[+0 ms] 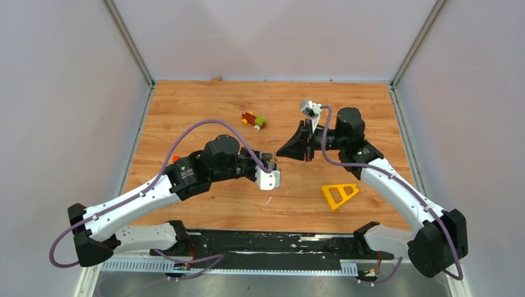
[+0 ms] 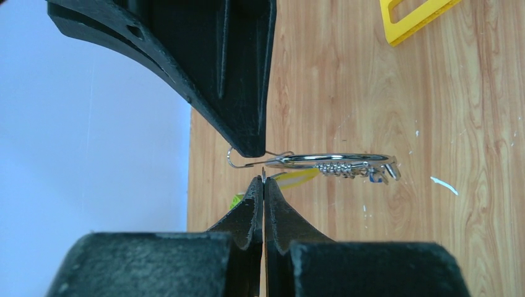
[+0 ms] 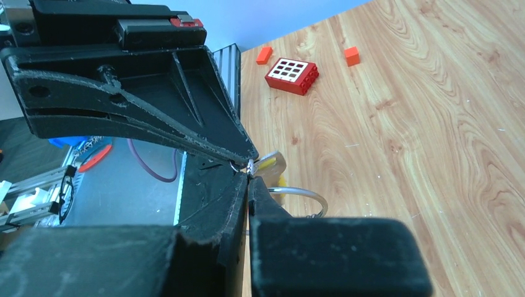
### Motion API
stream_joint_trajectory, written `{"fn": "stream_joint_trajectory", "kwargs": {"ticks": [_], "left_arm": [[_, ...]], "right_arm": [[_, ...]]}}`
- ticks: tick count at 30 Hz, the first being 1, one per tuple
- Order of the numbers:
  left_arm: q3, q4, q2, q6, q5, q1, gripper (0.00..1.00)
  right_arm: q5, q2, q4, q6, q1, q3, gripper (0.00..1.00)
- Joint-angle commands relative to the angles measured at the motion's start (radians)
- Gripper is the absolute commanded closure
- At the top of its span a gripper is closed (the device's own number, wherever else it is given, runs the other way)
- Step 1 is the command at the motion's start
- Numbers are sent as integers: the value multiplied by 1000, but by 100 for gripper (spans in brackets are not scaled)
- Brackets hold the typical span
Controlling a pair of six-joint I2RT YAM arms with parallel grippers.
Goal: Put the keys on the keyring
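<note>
Fig.: left gripper clenched; thin metal sliver at its tips, key or ring unclear. Right gripper meets it tip to tip above mid-table, clenched on wire end of keyring, which juts out level, seen edge-on. Keys w/ blue tag sit along the ring; pale yellow tag just beside left tips. Toy car and yellow triangle lie well apart; table edges and walls distant.

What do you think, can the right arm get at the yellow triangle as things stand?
Probably yes for reach: the yellow triangle lies uncovered close beside that arm. But the right gripper is shut on the keyring and would have to release it first.
</note>
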Motion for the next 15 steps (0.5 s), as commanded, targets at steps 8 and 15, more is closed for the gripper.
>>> {"fn": "stream_joint_trajectory", "kwargs": {"ticks": [8,15], "left_arm": [[54,41,3,47,-19,-5,100],[55,42,8,52,-18,-7,100]], "right_arm": [[-68,23,177,115,4,-32,100],[-83,29,203,136,3,-36,100]]}}
